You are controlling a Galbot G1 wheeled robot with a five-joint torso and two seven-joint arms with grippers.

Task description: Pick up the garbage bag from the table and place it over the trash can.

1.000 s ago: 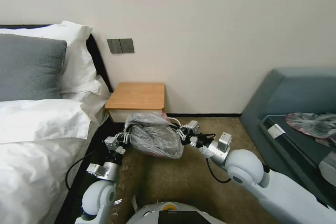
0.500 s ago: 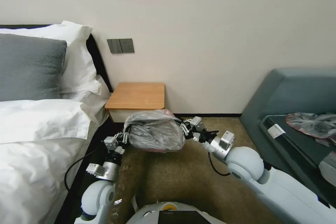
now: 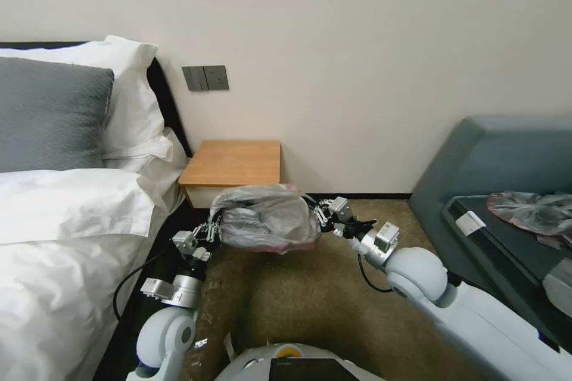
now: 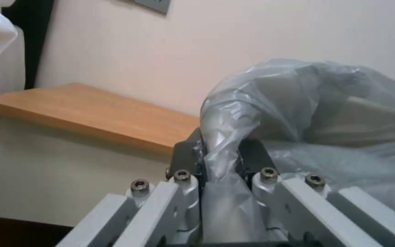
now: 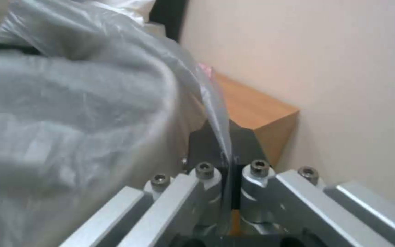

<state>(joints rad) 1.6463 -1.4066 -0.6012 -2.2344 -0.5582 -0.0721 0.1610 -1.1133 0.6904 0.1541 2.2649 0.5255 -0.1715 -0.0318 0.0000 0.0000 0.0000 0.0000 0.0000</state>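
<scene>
As the two arms draw apart and lift, the garbage bag (image 3: 265, 217) has gone from a sagging bundle a second ago to a wider, flatter span hung in front of the tabletop (image 3: 232, 164), clear of the floor. That looks like the mouth being spread for the trash can, which I cannot make out beneath it. The left gripper (image 3: 215, 232) reaches up from low near the bed, jaws clenched on the film; the right gripper (image 3: 317, 214) stretches in from the sofa side, jaws pinching the opposite edge.
</scene>
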